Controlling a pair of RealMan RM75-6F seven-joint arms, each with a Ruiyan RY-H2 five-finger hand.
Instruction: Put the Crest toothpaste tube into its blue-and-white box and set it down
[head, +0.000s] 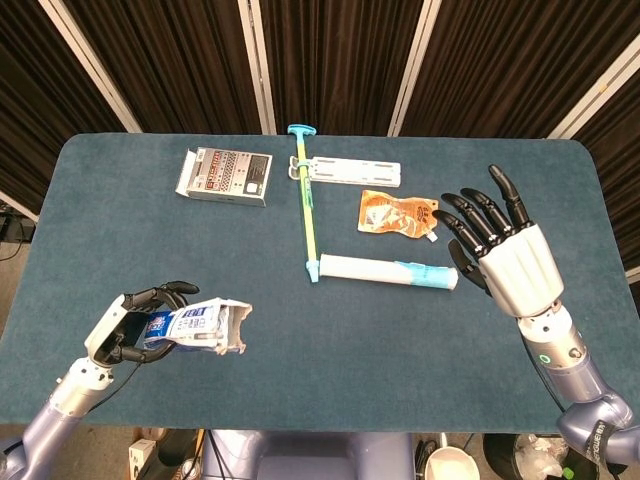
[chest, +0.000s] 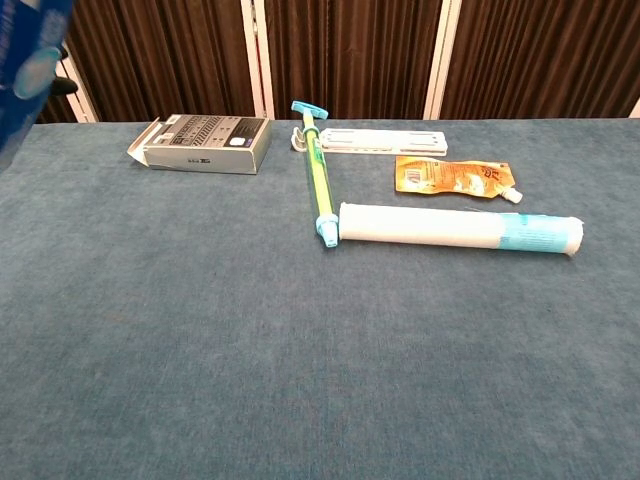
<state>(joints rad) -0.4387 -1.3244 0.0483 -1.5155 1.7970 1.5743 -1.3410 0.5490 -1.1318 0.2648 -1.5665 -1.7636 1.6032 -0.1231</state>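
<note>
My left hand (head: 125, 333) grips the blue-and-white box (head: 203, 326) above the table's front left, its open flapped end pointing right. In the chest view only a blurred blue corner of the box (chest: 30, 60) shows at the top left. A long roll (head: 388, 271) lies flat at mid-table, white with a light blue right end; the chest view also shows the roll (chest: 455, 228). My right hand (head: 502, 252) hovers open just right of the roll's blue end, fingers spread, touching nothing.
A green stick with a blue T-handle lies lengthwise left of the roll. Behind it are a white flat package (head: 355, 172), an orange pouch (head: 396, 213) and a grey patterned box (head: 225, 176). The blue cloth table (head: 330, 350) ends close in front of both hands.
</note>
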